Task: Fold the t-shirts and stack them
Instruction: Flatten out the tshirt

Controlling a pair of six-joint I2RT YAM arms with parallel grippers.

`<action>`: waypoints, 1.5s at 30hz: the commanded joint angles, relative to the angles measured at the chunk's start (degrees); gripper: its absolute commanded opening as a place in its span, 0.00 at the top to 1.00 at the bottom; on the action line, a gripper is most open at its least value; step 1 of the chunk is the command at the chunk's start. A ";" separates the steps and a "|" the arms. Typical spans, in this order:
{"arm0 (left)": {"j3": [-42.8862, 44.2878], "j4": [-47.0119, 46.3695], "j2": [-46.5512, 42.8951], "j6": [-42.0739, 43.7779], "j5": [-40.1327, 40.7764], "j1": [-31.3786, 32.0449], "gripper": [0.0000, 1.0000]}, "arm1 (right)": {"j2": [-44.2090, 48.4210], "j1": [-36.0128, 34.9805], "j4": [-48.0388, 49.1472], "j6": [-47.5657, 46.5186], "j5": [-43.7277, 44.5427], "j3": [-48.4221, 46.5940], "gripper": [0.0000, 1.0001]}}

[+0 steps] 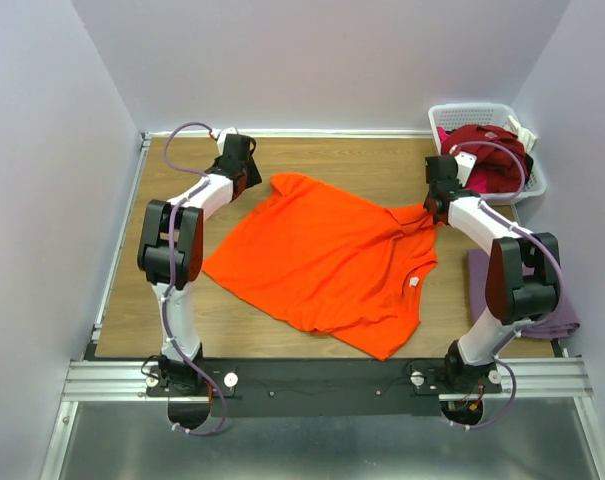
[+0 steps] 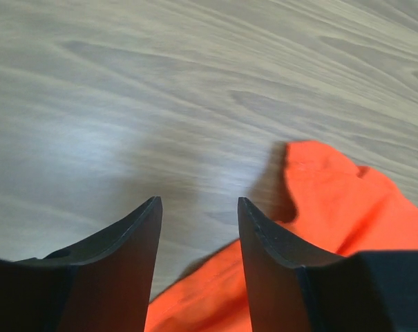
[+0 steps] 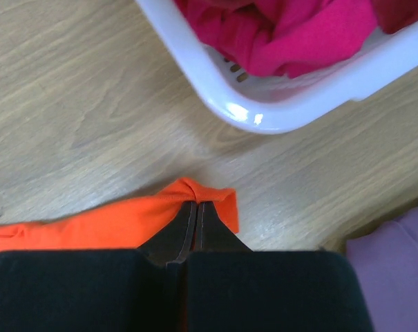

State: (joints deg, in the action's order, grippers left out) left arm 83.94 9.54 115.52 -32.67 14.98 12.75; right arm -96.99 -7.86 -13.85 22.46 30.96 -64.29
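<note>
Limp, light: bright orange fabric t-shirt point(image 1: 327, 255).
We noted right gripper point(image 3: 197, 207) pinching its right corner, left gripper point(image 2: 198, 207) gaping empty; we judged upper-left corner graspable.

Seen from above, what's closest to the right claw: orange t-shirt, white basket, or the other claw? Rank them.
From the right gripper:
1. orange t-shirt, pinched in its jaws
2. white basket, just behind, right corner
3. left gripper, far across, on the left
</note>
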 commanded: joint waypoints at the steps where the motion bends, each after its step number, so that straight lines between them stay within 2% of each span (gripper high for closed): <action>1: 2.28 -4.35 2.34 4.10 -14.70 0.34 0.45 | -1.53 -0.84 -2.59 3.91 -2.74 -0.13 0.99; 4: 0.18 -4.53 1.55 4.54 -17.61 1.04 0.47 | -1.89 -0.84 -2.68 4.52 -4.06 -0.31 0.99; 8: -8.50 -6.28 -2.65 4.54 -19.02 1.66 0.52 | -2.94 -0.76 -2.68 4.61 -5.47 -1.27 0.99; 12: -15.64 -7.26 -7.67 3.84 -17.80 3.68 0.53 | -4.08 -0.76 -2.68 4.88 -6.61 -2.15 0.99; 15: -20.30 -7.17 -10.66 3.22 -15.43 6.75 0.53 | -4.61 -0.76 -2.68 5.05 -7.32 -2.15 0.99; 17: -23.37 -6.38 -11.98 2.79 -11.13 9.46 0.53 | -4.70 -0.84 -2.68 5.14 -7.32 -1.98 0.99; 22: -25.84 3.00 -10.93 -4.32 0.54 12.73 0.53 | -4.70 -0.76 -2.68 5.31 -7.41 -1.45 0.99; 25: -28.91 5.48 -13.56 -9.58 4.17 12.91 0.51 | -4.79 -0.76 -2.59 5.40 -7.76 -1.45 0.99; 32: -36.38 6.63 -20.86 -14.97 -1.09 13.61 0.51 | -3.82 -0.76 -2.59 5.58 -8.11 -1.28 0.99; 35: -35.78 7.77 -24.28 -15.41 -0.31 14.75 0.53 | -3.56 -0.84 -2.68 5.49 -8.37 -1.36 0.99; 37: -34.29 9.00 -26.39 -15.50 3.10 14.67 0.53 | -3.38 -0.76 -2.68 5.58 -8.64 -1.28 0.99; 41: -27.37 10.85 -31.84 -14.45 11.02 14.76 0.53 | -3.20 -0.76 -2.68 5.58 -8.90 -1.36 0.99; 45: -20.76 10.85 -31.51 -12.51 15.16 12.05 0.53 | -3.03 -0.84 -2.68 5.58 -9.16 -1.54 0.99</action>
State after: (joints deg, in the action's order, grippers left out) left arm 55.86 19.92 86.21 -46.37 21.45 27.24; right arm -101.03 -8.45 -16.03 27.05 22.61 -64.86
